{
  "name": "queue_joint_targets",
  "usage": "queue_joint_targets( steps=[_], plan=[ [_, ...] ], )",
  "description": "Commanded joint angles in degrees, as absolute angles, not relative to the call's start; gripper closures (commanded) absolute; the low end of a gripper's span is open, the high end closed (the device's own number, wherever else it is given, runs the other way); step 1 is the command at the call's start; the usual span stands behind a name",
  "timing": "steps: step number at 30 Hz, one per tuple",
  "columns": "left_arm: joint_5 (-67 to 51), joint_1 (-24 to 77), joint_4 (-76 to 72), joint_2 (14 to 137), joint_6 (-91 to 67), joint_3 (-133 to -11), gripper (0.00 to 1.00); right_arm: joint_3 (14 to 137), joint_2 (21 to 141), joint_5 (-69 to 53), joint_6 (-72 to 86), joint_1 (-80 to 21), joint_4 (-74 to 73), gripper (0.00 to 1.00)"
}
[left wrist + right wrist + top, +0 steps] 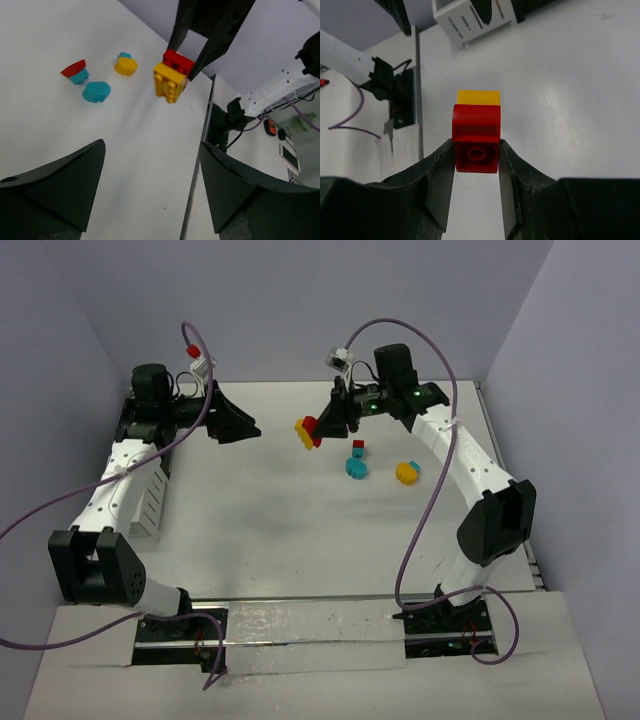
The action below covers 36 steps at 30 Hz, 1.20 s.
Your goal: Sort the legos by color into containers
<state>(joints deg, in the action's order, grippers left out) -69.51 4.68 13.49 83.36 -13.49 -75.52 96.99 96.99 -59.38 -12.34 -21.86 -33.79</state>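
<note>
My right gripper (322, 428) is shut on a red lego (476, 142) and holds it above the table; a yellow lego (478, 96) is stuck to the red one's far side. In the left wrist view the same red lego (178, 61) and yellow lego (170, 82) hang between the right arm's fingers. My left gripper (152, 144) stands open and empty, to the left of the held pair in the top view, level with it. A red-and-cyan piece (75, 72), a cyan piece (96, 91) and a yellow piece (125, 65) lie on the table. The white container (148, 502) sits at the far left.
The left arm (120, 480) reaches over the white container, whose slatted side (465, 22) also shows at the top of the right wrist view. The table's right edge (520, 540) runs close behind the right arm. Purple cables loop above both arms.
</note>
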Motion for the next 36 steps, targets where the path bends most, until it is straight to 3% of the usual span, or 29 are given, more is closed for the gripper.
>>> queue_joint_targets(
  steps=[1,20,29,36],
  plan=[
    [-73.2,7.3,6.8,80.6,-17.4,-75.2,0.14,95.5,94.9,-64.4,6.5,-24.1,-13.1,1.0],
    [-73.6,11.7,-1.3,81.3,-22.7,-73.4,0.18,94.0,95.0,-68.0,14.2,-28.5,-5.5,1.0],
    [-75.9,11.7,-12.6,81.2,-32.7,-70.8,0.25,95.1,96.1,-68.7,13.2,-28.8,-7.4,1.0],
    [-76.2,11.7,-16.6,80.9,-36.2,-69.8,0.4,94.9,96.1,-69.1,13.4,-29.2,-7.1,1.0]
  ],
)
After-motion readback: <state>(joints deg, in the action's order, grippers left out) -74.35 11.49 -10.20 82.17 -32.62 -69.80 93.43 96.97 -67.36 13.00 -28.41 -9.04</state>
